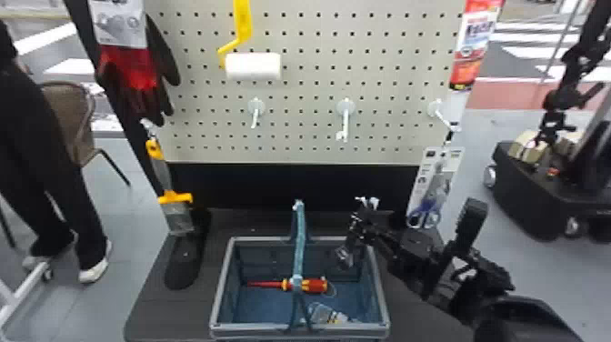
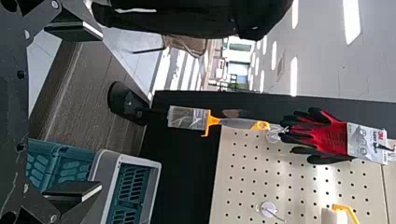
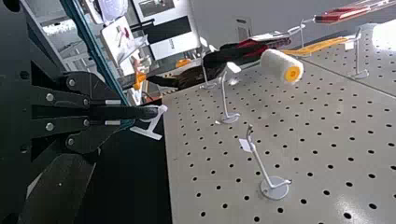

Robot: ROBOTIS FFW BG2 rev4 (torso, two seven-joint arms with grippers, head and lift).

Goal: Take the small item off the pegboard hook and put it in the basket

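My right gripper point(image 1: 360, 221) is above the right back part of the basket point(image 1: 223, 283). It is shut on the small item, whose white hanger end point(image 1: 368, 201) sticks up past the fingertips; a greyish piece point(image 1: 344, 257) hangs below them. In the right wrist view, the right gripper point(image 3: 152, 112) has its fingers pressed together, with the item's white end point(image 3: 150, 125) at their tips. The left gripper point(image 2: 97, 109) stands wide open in the left wrist view, parked left of the pegboard point(image 1: 300, 136), facing a hanging brush point(image 2: 189, 117).
A red screwdriver point(image 1: 313, 285) and a small package point(image 1: 325, 314) lie in the basket, under its upright handle point(image 1: 298, 236). White hooks point(image 1: 345, 116) jut from the board. Scissors point(image 1: 429, 195) hang at the right, gloves point(image 1: 132, 77) at the left, a paint roller point(image 1: 253, 66) above.
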